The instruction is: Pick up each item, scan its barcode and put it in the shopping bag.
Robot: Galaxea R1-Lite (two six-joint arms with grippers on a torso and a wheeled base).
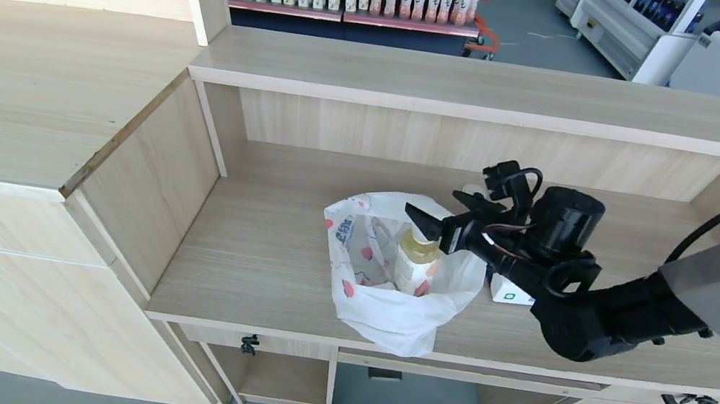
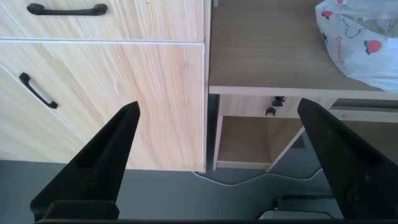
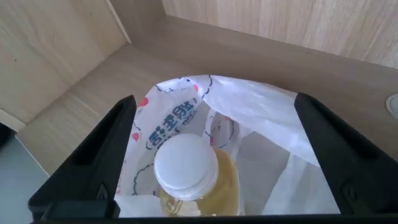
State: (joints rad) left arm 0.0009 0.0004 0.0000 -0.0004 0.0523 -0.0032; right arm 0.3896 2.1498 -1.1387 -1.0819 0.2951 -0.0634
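Note:
A white shopping bag (image 1: 386, 309) printed with red hearts stands open on the lower counter shelf (image 1: 263, 259). Upright inside it is a bottle (image 1: 415, 264) of yellowish drink with a white cap (image 3: 185, 163). My right gripper (image 1: 432, 201) hovers just above the bottle and the bag's mouth, open. Its fingers (image 3: 106, 155) are spread wide on either side of the cap without touching it. My left gripper (image 2: 217, 155) is open too, high in front of the cabinet, with the bag (image 2: 360, 43) off to one side on the counter.
A small white box (image 1: 510, 291) lies on the counter right of the bag, under my right arm. A round white object (image 1: 475, 190) sits behind the gripper. Drawer fronts with black handles (image 2: 65, 9) face the left gripper. A raised ledge (image 1: 495, 93) runs along the back.

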